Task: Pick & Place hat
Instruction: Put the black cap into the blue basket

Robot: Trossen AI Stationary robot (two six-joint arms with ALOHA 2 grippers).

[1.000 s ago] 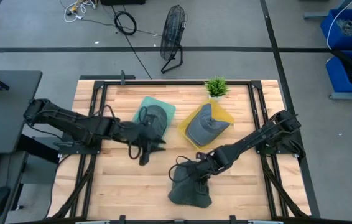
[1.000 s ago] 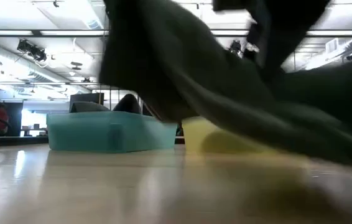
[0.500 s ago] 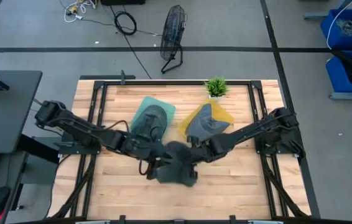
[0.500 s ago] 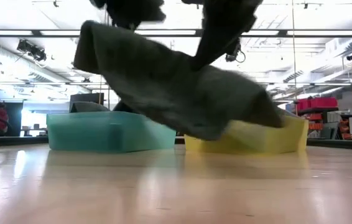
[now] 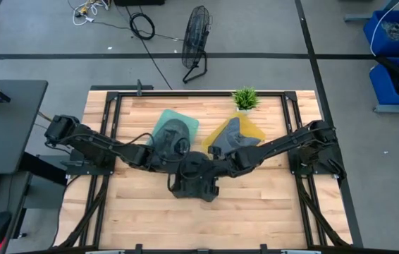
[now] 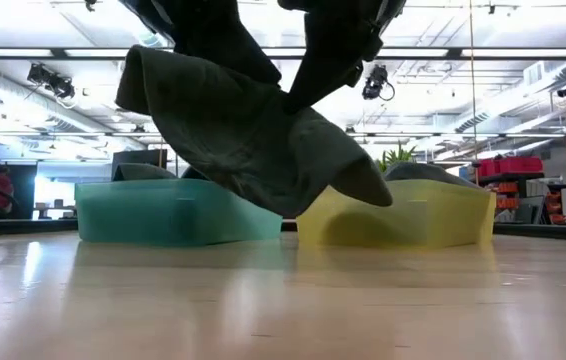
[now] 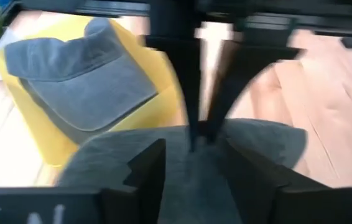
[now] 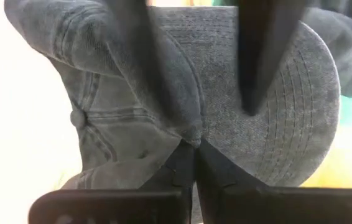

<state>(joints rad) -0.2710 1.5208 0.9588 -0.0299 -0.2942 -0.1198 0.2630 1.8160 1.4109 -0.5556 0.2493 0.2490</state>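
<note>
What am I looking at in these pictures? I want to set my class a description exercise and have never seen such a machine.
It is a robot with two dark jointed arms working at a wooden table. One picture looks straight down from above, one looks level across the table top, and two come from cameras on the arms' wrists.

On the table stand a teal tray and a yellow tray, each with a grey hat in it, and a small green plant at the far edge.

Near the middle, the left gripper and the right gripper meet over a third, dark hat. The level view shows it hanging clear of the table. The right wrist view shows that arm's fingers pinched shut on the fabric; whether the left gripper grips it too is unclear.
</note>
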